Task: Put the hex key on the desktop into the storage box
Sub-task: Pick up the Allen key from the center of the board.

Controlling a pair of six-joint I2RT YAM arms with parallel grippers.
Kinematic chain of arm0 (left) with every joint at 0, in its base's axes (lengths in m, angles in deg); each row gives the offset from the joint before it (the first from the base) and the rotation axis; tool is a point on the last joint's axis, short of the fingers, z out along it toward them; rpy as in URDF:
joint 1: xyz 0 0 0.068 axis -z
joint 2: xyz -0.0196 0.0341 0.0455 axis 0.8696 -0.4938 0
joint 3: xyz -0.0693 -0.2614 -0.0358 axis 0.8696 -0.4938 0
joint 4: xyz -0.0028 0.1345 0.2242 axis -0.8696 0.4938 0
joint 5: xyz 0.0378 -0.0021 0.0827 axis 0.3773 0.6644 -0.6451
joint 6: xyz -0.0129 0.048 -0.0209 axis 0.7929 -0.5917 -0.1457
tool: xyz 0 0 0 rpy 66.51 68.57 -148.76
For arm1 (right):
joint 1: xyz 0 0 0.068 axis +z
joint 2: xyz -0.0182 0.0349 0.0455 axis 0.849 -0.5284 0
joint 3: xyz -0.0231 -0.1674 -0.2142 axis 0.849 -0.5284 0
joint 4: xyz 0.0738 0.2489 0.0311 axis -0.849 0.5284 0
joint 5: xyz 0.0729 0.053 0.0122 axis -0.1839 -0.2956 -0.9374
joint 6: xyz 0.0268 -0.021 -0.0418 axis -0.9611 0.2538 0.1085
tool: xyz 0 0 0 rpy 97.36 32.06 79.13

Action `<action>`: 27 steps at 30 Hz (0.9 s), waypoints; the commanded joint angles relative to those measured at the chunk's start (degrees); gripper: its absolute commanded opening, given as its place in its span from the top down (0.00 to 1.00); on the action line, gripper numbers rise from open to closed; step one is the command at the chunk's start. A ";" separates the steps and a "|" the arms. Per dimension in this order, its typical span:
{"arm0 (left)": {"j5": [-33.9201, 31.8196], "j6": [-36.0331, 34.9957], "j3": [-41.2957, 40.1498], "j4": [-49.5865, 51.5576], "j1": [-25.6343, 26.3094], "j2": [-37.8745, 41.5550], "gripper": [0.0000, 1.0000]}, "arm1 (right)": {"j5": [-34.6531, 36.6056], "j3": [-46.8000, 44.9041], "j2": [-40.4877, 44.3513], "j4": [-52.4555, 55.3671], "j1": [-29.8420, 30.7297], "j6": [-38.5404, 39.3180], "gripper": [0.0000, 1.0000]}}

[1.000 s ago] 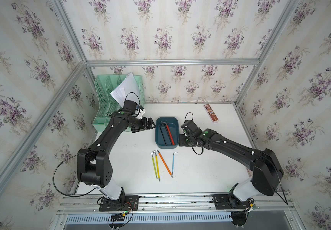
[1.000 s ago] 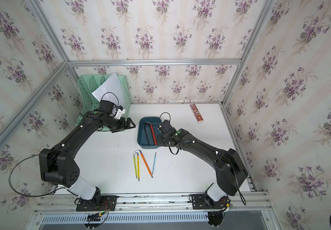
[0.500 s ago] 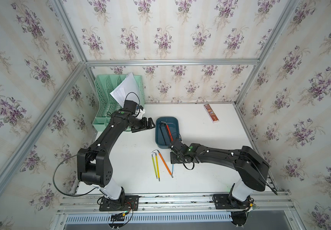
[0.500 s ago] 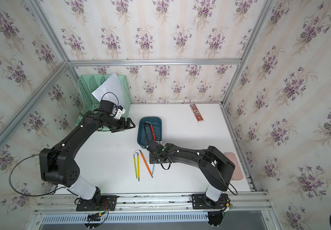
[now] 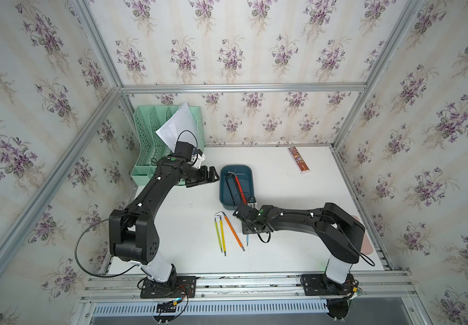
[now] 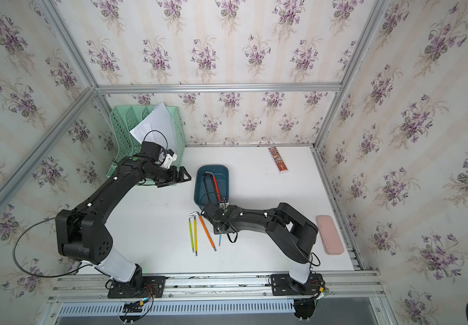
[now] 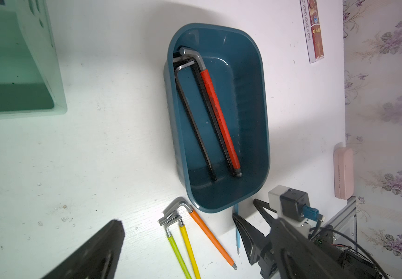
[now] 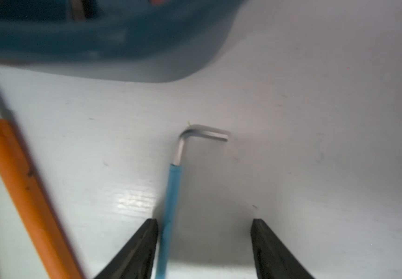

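— Since you stand nearer, which way does the blue key (image 8: 171, 205) lie?

— Flat on the desktop (image 5: 187, 213), long axis running from the box (image 7: 245, 101) toward the front rail. Its bent end is at the box end, just short of the wall, and the short leg turns away from the orange key (image 5: 233, 232).

— Anything crowding it?

— That orange key lies slanting beside it, not touching. Two yellow keys (image 5: 222, 236) lie beyond that. A red key (image 7: 219, 120) and two black keys (image 7: 195, 125) lie in the box. The rack (image 5: 142, 146) and pink case (image 6: 330, 235) are well apart from it.

— And the right gripper (image 8: 204, 222)?

— Down over the key's shaft, jaws wide, astride it and gripping nothing. One finger (image 8: 139, 251) is just beside the blue sleeve; I cannot tell if it touches. The arm is folded low, elbow out to its right, forearm reaching in.

— The left gripper (image 5: 215, 174)?

— Above the desktop on the box's rack side, jaws apart, empty, with the arm stretched out from its base.
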 commanded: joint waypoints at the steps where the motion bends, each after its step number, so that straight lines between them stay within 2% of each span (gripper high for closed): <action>1: 0.40 0.08 0.00 0.50 0.03 0.15 0.01 | 0.11 -1.57 1.97 1.29 -0.03 0.72 0.34; 10: 0.04 0.01 -0.07 0.71 0.03 0.28 0.01 | -5.66 -0.54 -0.20 -1.88 0.05 2.24 0.36; 15: 0.02 0.03 -0.03 0.47 0.03 0.35 0.01 | -7.06 -0.93 -1.98 -3.07 -0.05 3.39 0.41; 18: 0.03 0.08 0.00 0.63 -0.01 0.33 0.01 | -7.70 -1.54 -3.40 -3.59 0.06 3.67 0.48; 23: 0.11 0.08 0.00 0.52 -0.01 0.42 0.01 | -7.34 -3.27 -5.06 -3.92 -0.03 3.07 0.70; 27: 0.29 0.06 0.00 0.57 0.04 0.32 0.01 | -6.61 -4.95 -4.39 -3.82 0.06 2.53 0.80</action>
